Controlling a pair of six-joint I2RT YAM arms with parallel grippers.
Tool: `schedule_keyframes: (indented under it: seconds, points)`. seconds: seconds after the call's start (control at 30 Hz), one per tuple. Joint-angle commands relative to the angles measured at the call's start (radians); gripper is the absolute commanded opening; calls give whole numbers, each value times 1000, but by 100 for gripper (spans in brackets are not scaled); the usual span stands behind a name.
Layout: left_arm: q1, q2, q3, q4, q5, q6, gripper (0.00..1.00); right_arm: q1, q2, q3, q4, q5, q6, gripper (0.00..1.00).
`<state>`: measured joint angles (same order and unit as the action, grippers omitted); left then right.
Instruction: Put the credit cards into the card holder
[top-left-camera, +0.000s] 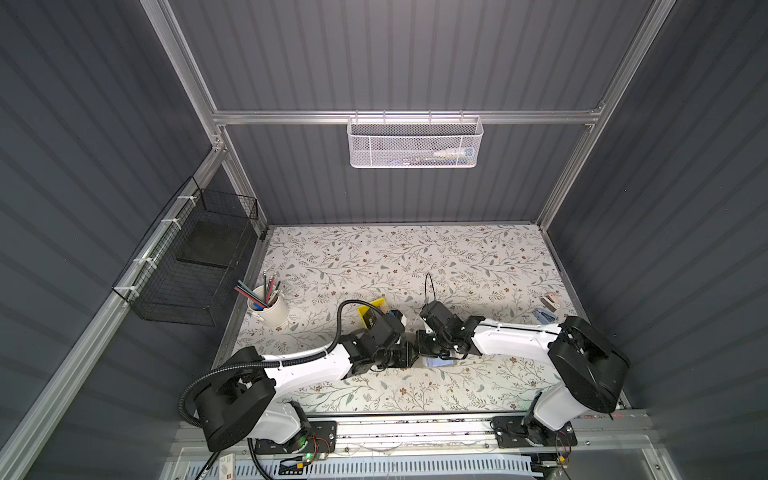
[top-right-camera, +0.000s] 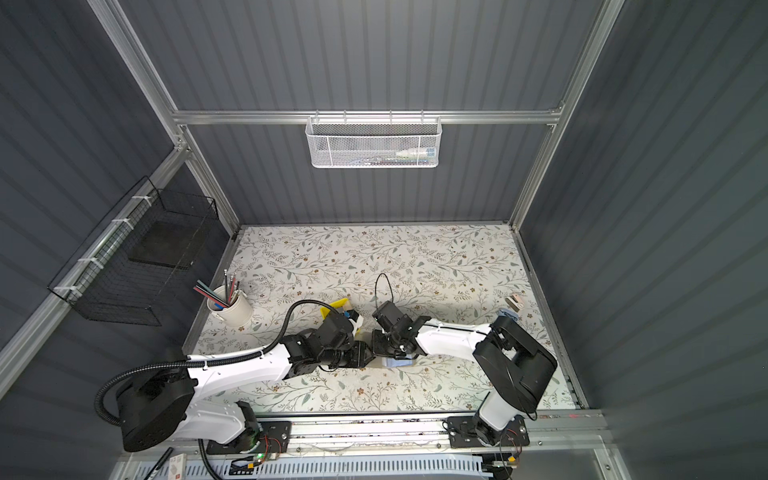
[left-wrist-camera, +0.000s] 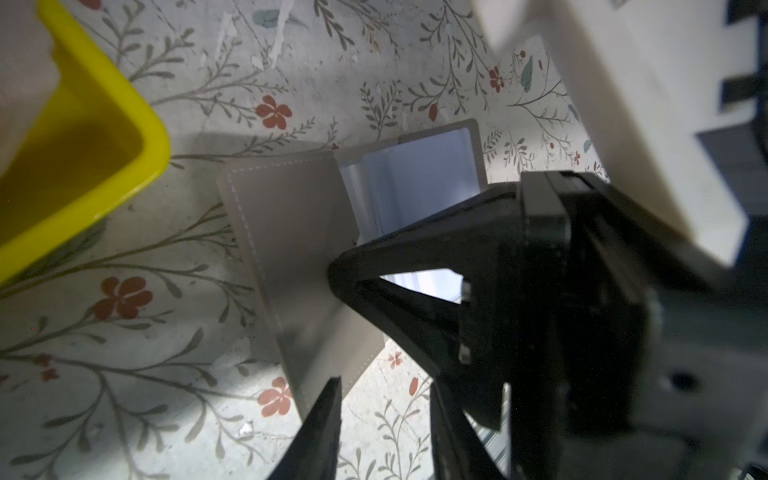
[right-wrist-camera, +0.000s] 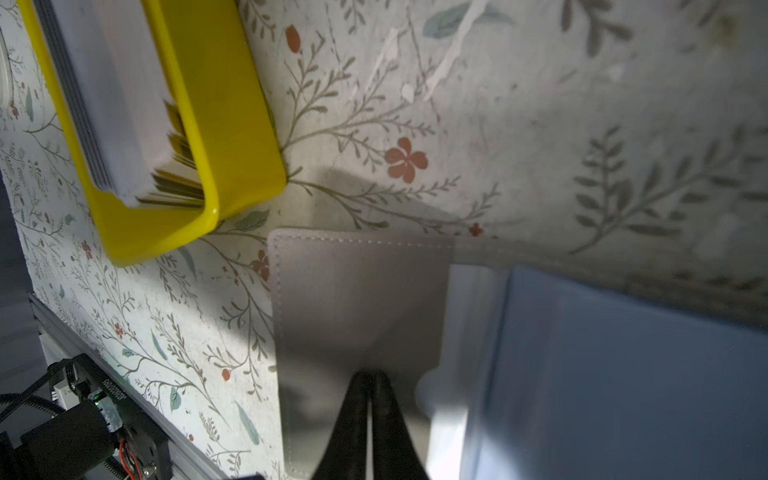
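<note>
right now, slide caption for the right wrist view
Right gripper, fingers shut, tips on the open flap of the flat grey leather-like card holder, beside a yellow plastic tray of stacked cards

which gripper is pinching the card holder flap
The right gripper: its fingers are shut on the card holder flap, while the left gripper's fingers stand apart.

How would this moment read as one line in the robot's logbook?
card holder: open | right fingers: shut on its grey flap | left fingers: open, empty | credit cards: in yellow tray
</note>
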<state>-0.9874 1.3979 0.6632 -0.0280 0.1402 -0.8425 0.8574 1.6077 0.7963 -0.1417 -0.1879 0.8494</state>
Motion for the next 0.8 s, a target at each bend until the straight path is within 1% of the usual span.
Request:
schedule_keyframes:
  seconds: [0.0,0.23,0.43,0.57,0.67,0.77]
  points:
    - [1,18,28,26,10,32,35,4,16,-3,12,-3,10,9]
    - [1,57,26,37,-18,43,28,3,24,-5,15,-3,11,9]
    - [1,82,6,63,-37,33,19,-4,-25,-9,-14,27,4,9]
    - [1,107,-18,100,-40,17,16,-7,-64,-6,-46,45,-7,9]
    - [0,133,-31,137,-43,7,14,-9,-88,0,-84,74,-21,10]
    - [1,148,-43,165,-45,-3,13,-14,-111,15,-159,131,-43,10]
